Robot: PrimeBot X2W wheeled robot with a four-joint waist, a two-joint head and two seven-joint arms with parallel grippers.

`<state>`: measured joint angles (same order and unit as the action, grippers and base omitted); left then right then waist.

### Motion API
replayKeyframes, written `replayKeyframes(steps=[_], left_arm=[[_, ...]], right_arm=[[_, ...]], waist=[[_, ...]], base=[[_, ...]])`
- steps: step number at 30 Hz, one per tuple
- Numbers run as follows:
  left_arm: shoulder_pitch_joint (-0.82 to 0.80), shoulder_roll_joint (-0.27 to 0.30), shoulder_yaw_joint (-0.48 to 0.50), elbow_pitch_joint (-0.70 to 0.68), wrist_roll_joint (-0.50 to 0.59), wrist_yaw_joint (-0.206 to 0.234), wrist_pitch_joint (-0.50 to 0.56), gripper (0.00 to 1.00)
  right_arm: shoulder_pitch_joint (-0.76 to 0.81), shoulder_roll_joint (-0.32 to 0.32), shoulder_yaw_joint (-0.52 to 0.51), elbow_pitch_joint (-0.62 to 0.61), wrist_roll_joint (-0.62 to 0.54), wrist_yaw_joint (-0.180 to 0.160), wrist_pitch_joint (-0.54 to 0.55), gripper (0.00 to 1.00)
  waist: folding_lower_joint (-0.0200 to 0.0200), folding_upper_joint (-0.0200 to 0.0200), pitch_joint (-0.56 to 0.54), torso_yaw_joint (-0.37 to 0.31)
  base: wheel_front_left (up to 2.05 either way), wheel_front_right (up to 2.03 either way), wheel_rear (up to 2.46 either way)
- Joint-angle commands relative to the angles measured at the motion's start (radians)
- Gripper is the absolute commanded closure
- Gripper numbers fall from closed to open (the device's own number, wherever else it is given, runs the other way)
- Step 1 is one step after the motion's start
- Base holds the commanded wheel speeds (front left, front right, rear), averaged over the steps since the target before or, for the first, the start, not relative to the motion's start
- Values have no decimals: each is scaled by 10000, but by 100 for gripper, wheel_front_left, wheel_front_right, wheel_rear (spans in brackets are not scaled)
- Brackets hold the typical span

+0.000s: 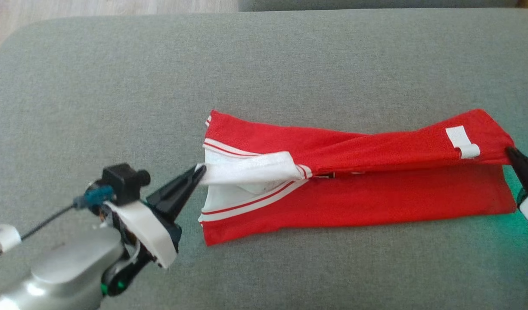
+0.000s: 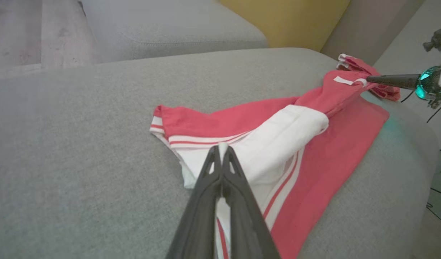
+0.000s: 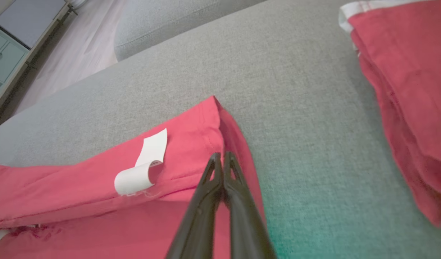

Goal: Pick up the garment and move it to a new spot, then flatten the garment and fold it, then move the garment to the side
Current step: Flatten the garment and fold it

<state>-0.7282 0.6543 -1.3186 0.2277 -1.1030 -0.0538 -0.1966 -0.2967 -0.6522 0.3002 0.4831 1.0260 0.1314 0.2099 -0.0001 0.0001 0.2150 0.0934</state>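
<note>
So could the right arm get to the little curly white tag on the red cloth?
Probably yes: the curled white tag lies bare just beside the right gripper, though it's busy pinching the red garment.

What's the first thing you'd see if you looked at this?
A bright red-and-white garment lies across the grey cushion. The left end effector pinches its white band at one end. The right end effector pinches the other end, near a curled white label.
</note>
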Motion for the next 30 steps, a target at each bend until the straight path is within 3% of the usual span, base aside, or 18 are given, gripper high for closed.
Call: replayKeyframes(steps=[1, 7, 8, 9, 10, 11, 16, 23, 30], left_arm=[[-123, 218, 416, -143, 89, 116, -155, 100], [381, -130, 443, 162, 140, 345, -375, 100], [488, -232, 506, 241, 121, 406, -434, 91], [610, -347, 600, 305, 101, 475, -492, 70], [743, -470, 727, 364, 98, 567, -546, 24], [897, -612, 899, 405, 98, 657, -589, 0], [1886, -1416, 2746, 192, 1150, 1590, -645, 0], [4179, -2606, 5693, -1217, 4683, 3311, -649, 0], [5881, -3631, 6788, -2295, 7437, 3958, -650, 0]], right_arm=[[197, -301, -152, -331, -125, -7, -33, 100], [702, 164, -616, -685, -452, -7, 238, 100], [821, 257, -722, -755, -520, -7, 295, 100], [943, 345, -851, -818, -589, -7, 341, 73], [1064, 421, -1022, -857, -646, -7, 370, 18], [1189, 495, -1219, -884, -716, -7, 364, 0], [1980, 911, -2260, -1220, -1034, -7, 315, 0], [2473, 1710, -3699, -1472, -2056, -7, 441, 0], [1817, 2374, -4731, -411, -3770, -7, 979, 0]], waist=[[1, -1, 31, -26], [1, -1, 54, -89], [1, -1, 36, -95], [1, -1, 16, -99], [1, -1, -14, -95], [1, -1, -59, -79], [1, -1, -295, 130], [1, -1, -545, 574], [1, -1, -756, 1185]], base=[[0, 0, 0], [0, 0, 0], [0, 0, 0], [0, 0, 0], [0, 0, 0], [0, 0, 0], [0, 0, 0], [0, 0, 0], [0, 0, 0]])
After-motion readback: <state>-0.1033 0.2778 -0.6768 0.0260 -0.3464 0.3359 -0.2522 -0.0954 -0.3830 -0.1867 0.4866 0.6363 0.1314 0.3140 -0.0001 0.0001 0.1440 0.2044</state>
